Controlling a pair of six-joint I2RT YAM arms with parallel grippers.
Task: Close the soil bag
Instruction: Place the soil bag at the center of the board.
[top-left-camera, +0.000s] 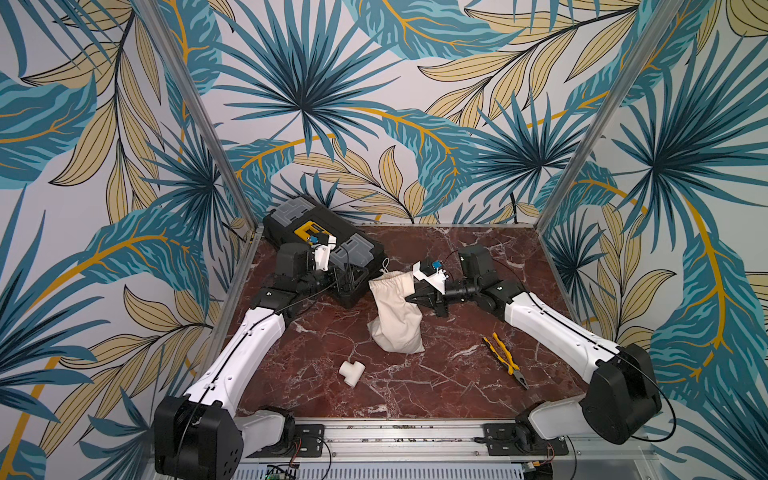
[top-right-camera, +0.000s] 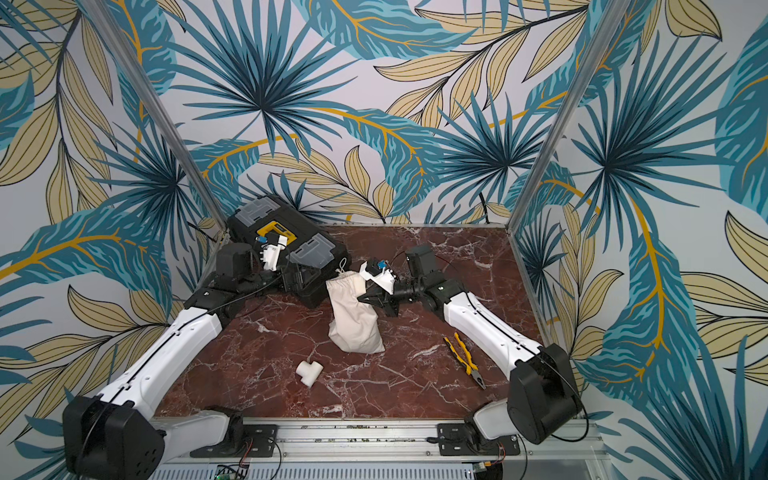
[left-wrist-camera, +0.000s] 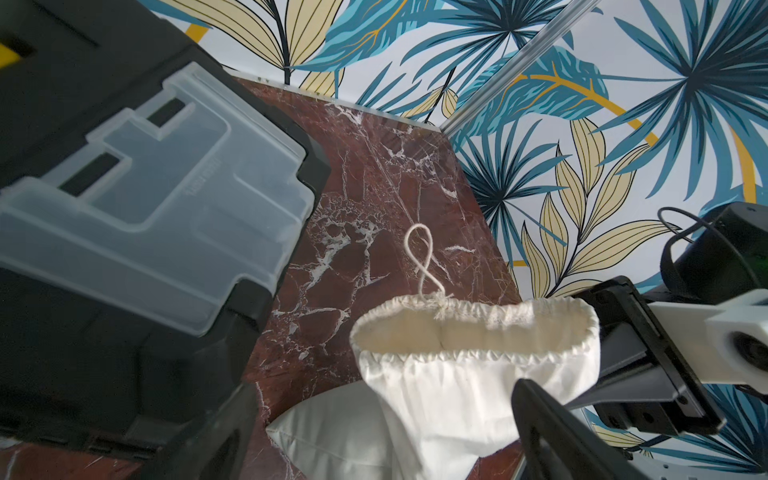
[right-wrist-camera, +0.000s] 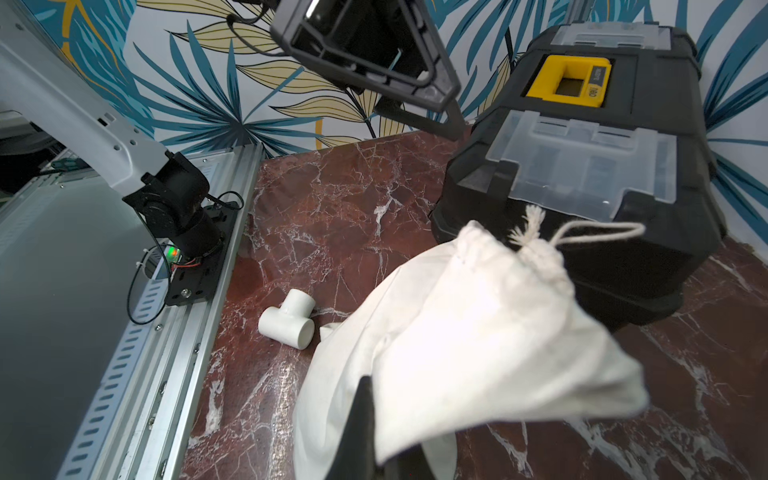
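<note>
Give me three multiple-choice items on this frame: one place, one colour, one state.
1. Where is the white plastic T-shaped pipe fitting?
A. on the red marble tabletop, apart from the cream-white cloth drawstring soil bag
B. on top of a toolbox
C. inside the bag

2. What colour are the handles of the metal-nosed pliers?
A. red
B. yellow and black
C. green

3. How is the soil bag's mouth?
A. cinched shut
B. knotted with the cord
C. open

Key:
1 A: in both top views it lies alone on the marble, with a gap to the bag.
2 B: both top views show yellow grips with black.
3 C: the left wrist view looks into the gaping rim, while the right gripper has its jaws shut on the cloth near the rim.
</note>
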